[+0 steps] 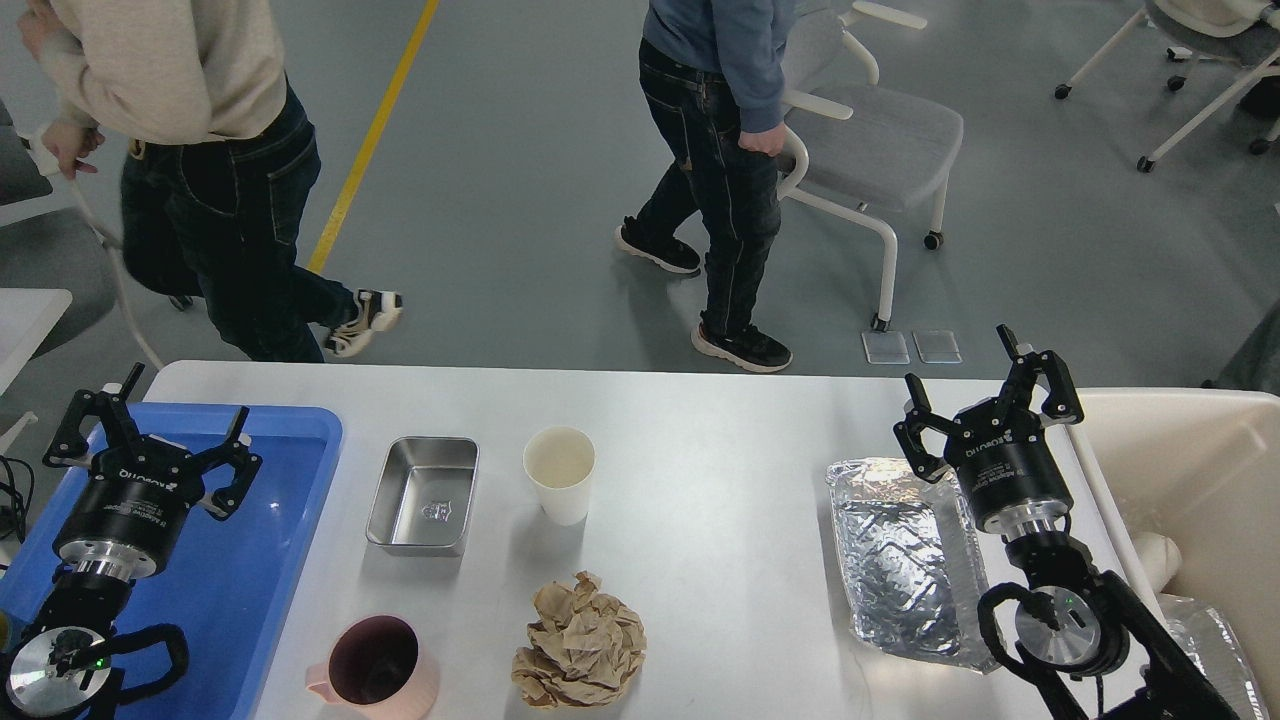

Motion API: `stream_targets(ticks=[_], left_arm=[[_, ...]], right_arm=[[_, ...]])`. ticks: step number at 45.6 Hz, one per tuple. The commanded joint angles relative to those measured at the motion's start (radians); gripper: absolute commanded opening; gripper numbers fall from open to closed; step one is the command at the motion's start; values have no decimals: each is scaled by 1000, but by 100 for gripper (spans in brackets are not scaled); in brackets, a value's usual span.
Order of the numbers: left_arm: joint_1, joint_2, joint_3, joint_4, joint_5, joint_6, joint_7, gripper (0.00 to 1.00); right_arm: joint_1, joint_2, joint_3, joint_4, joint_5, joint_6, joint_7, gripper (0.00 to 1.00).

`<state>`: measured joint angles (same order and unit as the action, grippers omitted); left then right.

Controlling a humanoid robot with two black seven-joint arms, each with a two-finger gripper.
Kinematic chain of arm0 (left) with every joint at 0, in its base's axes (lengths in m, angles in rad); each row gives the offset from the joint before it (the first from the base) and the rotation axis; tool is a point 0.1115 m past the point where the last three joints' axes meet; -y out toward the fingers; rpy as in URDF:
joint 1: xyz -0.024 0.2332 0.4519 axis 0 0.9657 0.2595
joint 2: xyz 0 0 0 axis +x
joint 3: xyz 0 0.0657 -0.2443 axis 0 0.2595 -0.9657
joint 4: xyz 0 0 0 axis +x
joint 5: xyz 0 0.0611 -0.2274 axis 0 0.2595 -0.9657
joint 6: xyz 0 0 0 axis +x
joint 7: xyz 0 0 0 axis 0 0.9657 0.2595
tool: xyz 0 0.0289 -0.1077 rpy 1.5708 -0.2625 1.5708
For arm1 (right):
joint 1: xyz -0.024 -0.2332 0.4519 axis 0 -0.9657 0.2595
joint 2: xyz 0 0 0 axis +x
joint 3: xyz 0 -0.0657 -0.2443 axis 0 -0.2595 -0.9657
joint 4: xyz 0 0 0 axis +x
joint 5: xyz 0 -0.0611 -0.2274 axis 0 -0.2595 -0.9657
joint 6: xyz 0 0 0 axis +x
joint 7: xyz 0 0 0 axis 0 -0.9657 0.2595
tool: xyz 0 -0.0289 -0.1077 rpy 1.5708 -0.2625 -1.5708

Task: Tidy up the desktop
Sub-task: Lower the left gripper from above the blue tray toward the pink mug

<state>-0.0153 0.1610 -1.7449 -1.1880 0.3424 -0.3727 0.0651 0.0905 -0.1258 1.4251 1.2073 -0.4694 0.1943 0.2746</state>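
Note:
The white-grey desktop (720,480) carries a steel rectangular tray (423,495), a white paper cup (559,473), a crumpled brown paper ball (579,645), a pink mug (375,668) at the front and a silver foil bag (900,560) at the right. My left gripper (148,420) is open and empty above the blue plastic tray (290,470). My right gripper (985,385) is open and empty, high above the foil bag's far right corner.
A cream bin (1200,450) stands at the desktop's right end. Two people walk on the floor behind the table, beside a grey chair (870,130). A yellow floor line (375,130) runs behind.

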Motion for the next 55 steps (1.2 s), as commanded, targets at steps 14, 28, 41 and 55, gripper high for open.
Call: stream_targets(ticks=[14, 28, 41, 55], left_arm=[[-2, 100, 54, -8, 6, 57, 12, 97], [-6, 422, 363, -133, 200, 288, -2, 97], [-6, 673, 616, -295, 717, 301, -16, 97], [2, 910, 794, -519, 882, 299, -76, 97]], right_arm=[[-3, 0, 0, 0, 0, 0, 0, 100], [-5, 0, -2, 0, 0, 4, 0, 100], [-3, 0, -2, 0, 0, 7, -2, 100], [-3, -2, -5, -3, 0, 7, -3, 100]])
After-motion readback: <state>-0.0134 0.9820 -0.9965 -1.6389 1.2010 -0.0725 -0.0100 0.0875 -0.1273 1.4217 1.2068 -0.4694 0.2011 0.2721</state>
